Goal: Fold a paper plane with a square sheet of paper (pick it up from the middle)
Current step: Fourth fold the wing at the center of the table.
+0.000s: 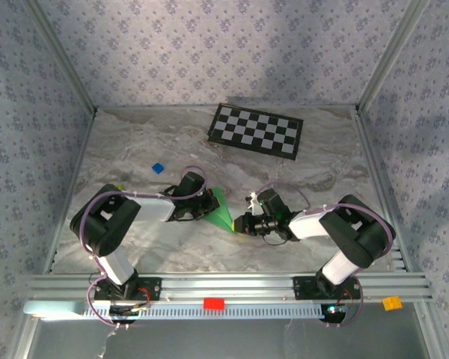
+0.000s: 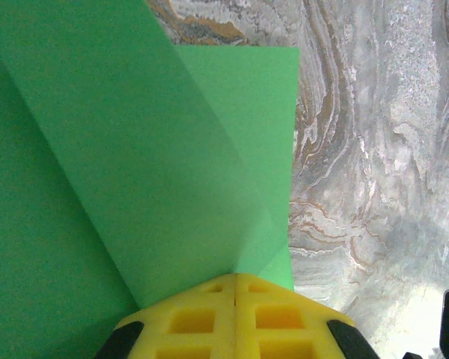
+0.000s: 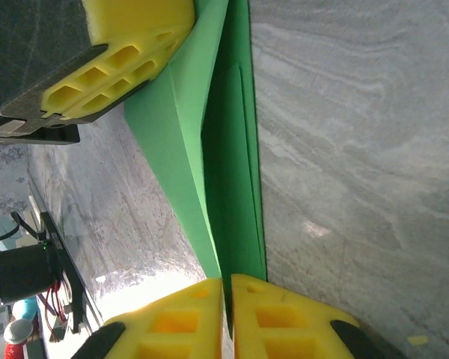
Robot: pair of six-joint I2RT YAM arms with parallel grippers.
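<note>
Noted, on the left part of the grey marbled tabletop (image 1: 322, 187), a tiny blue block (image 1: 158, 168) lying well apart from both arms; found the left gripper (image 2: 236, 288) to the right of that block and nearer the arm bases, yellow fingers pressed together with no gap, clamped on the bright green sheet of paper (image 1: 223, 212); recorded that sheet as partly folded, with overlapping flaps fanning away from the left fingertips in the left wrist view and a taper to a point in the overhead view; placed it between the two grippers, in the middle of the table's near half; could not tell whether its underside touches the tabletop; found the right gripper (image 3: 226, 292) at the pointed end, yellow fingers nearly meeting, with a thin slit between them and the folded green edge pinched in it; saw, in the right wrist view, the paper spanning from those fingertips to the left gripper's fingers; noted, farther right and toward the back wall, a black-and-white checkerboard card (image 1: 256, 129) lying flat, well apart from the paper.
</note>
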